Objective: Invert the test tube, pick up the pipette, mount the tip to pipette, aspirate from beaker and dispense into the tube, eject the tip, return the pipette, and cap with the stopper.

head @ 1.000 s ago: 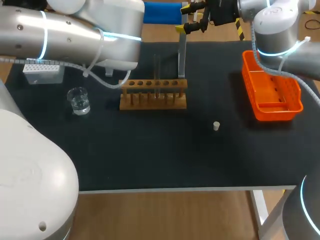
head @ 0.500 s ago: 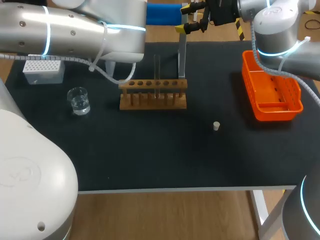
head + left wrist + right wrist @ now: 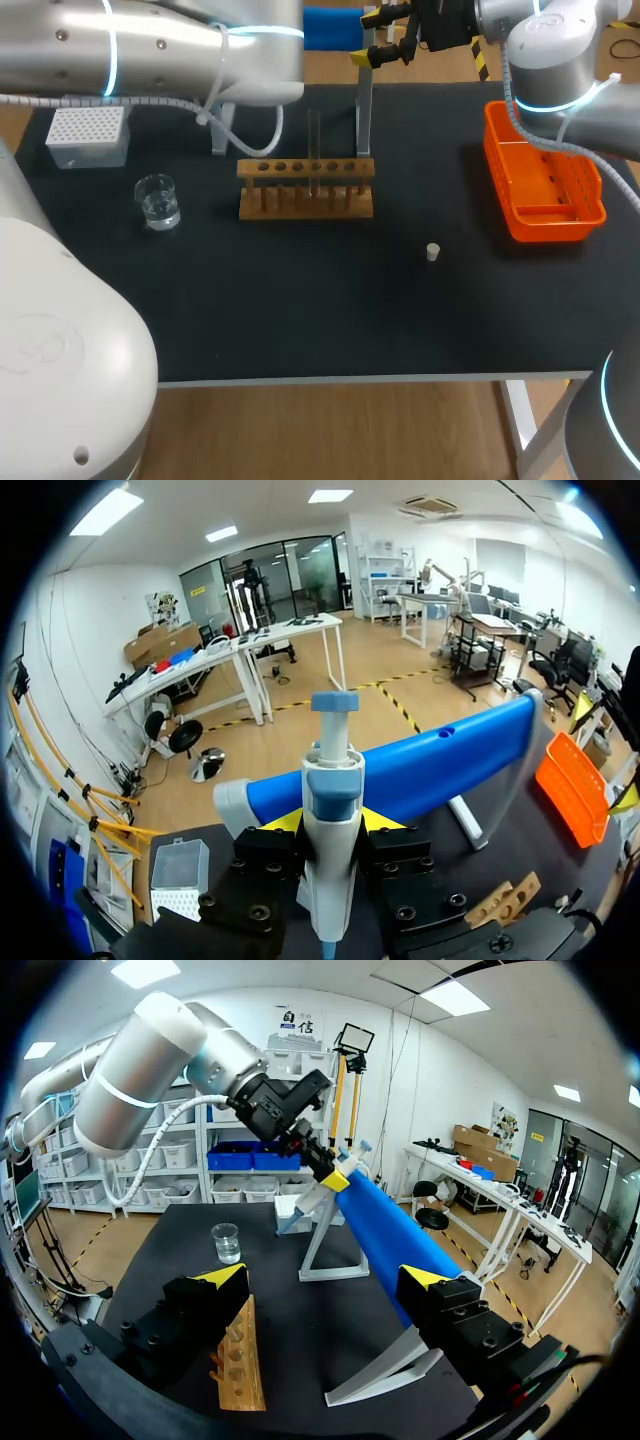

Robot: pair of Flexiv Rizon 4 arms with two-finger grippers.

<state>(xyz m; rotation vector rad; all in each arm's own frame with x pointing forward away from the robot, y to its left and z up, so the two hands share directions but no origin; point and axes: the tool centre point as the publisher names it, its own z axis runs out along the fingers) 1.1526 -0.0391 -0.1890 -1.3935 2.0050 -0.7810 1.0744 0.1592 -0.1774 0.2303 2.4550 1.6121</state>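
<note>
My left gripper (image 3: 330,822) is shut on the white and blue pipette (image 3: 332,780), right in front of the blue bar of the pipette stand (image 3: 420,770). In the right wrist view that left gripper (image 3: 322,1172) holds the pipette (image 3: 312,1196) at the far end of the blue bar (image 3: 385,1228). My right gripper (image 3: 325,1280) is open and empty, high at the stand's near end, also seen as the right gripper (image 3: 388,36). A glass test tube (image 3: 314,140) stands upright in the wooden rack (image 3: 307,190). The beaker (image 3: 158,201) sits left of the rack. The small stopper (image 3: 432,252) lies alone on the mat.
A white tip box (image 3: 88,134) stands at the back left. An orange basket (image 3: 545,185) sits at the right edge. The stand's grey legs (image 3: 363,110) rise just behind the rack. My left arm (image 3: 150,50) spans the back left above the table.
My left arm has shifted back and to the right, uncovering the whole tip box. The right arm has kept still.
</note>
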